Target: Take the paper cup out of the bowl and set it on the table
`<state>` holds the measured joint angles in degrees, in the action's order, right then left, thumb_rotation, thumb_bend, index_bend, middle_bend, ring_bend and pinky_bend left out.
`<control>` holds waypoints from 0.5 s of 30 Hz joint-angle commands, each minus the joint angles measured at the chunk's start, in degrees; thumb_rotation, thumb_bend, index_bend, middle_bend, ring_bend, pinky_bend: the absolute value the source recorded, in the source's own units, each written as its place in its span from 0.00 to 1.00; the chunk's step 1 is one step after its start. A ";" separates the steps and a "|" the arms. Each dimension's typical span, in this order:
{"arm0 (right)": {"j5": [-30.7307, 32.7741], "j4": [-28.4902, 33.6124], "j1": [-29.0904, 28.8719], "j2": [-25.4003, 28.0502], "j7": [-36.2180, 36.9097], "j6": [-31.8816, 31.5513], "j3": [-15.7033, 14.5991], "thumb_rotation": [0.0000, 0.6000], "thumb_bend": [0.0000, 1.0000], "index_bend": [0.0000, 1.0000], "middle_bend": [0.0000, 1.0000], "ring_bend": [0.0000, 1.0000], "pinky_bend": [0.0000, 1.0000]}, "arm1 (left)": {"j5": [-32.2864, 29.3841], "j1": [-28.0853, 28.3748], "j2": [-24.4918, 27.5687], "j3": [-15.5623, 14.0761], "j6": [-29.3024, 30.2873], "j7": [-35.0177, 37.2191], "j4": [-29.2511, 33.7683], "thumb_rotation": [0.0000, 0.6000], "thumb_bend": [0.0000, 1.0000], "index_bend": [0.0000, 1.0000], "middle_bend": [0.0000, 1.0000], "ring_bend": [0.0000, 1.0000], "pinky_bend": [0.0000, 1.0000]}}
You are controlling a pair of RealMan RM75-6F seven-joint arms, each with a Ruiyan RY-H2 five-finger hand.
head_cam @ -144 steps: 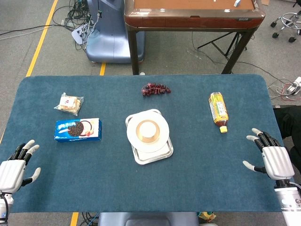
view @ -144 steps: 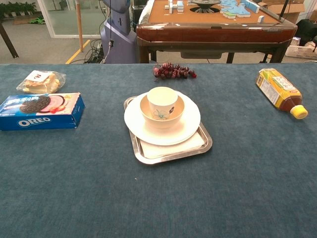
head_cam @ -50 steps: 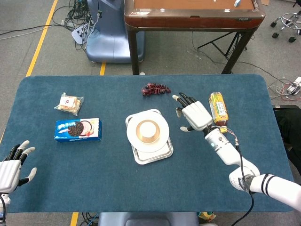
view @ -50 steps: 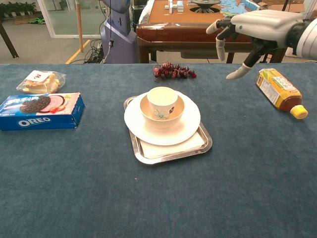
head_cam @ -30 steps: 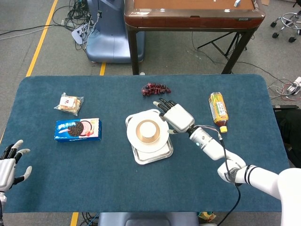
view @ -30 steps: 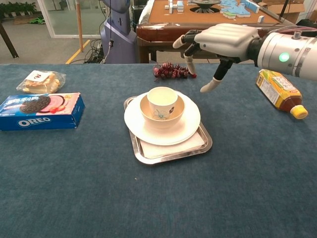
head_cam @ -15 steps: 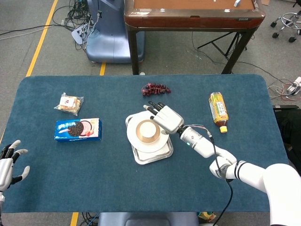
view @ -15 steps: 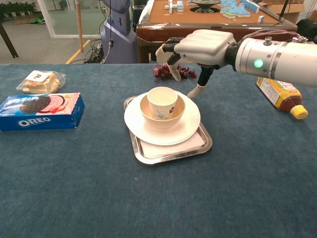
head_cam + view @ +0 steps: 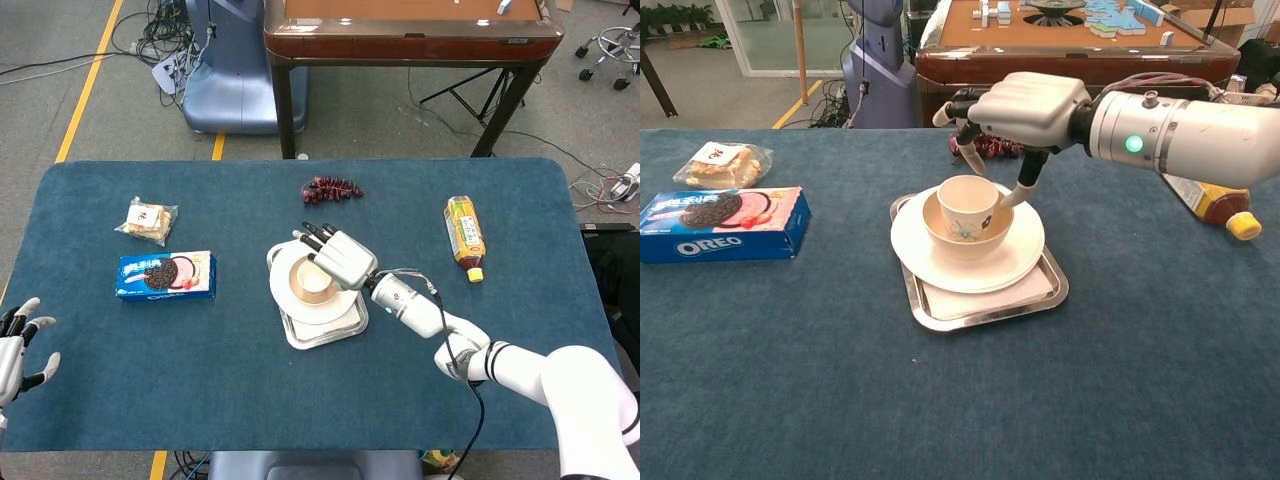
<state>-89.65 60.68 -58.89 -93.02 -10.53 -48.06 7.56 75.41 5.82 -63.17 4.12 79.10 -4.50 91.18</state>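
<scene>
Reaching over the paper cup (image 9: 968, 203)
Right hand (image 9: 1015, 110) has swung in from three o'clock, fingers spread, grasping nothing; bowl (image 9: 968, 231) untouched.

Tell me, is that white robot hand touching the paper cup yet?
Cannot tell. In the chest view the right hand hovers over the paper cup, its thumb beside it.

We read "OREO" in white letters on blue cookie box (image 9: 722, 222), left side of table, chest view. Bottle label (image 9: 462, 228) and snack packet (image 9: 722, 163) print too small for us to read.
</scene>
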 commanded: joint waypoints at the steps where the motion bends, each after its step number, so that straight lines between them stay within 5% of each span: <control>1: 0.09 -0.10 -0.14 -0.22 -0.07 0.10 -0.18 1.00 0.18 0.52 0.11 0.02 0.22 | 0.00 -0.05 0.03 -0.02 0.03 0.02 0.01 1.00 0.32 0.31 0.11 0.08 0.33; 15: 0.76 -1.06 -0.88 -2.09 0.15 0.81 -1.05 1.00 0.33 0.57 0.11 0.01 0.22 | 0.23 -0.39 0.46 0.03 0.57 0.67 0.26 1.00 0.32 0.31 0.11 0.08 0.33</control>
<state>-88.89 59.63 -59.76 -95.11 -10.38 -47.26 6.51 75.65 5.43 -62.70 4.15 79.67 -3.83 91.44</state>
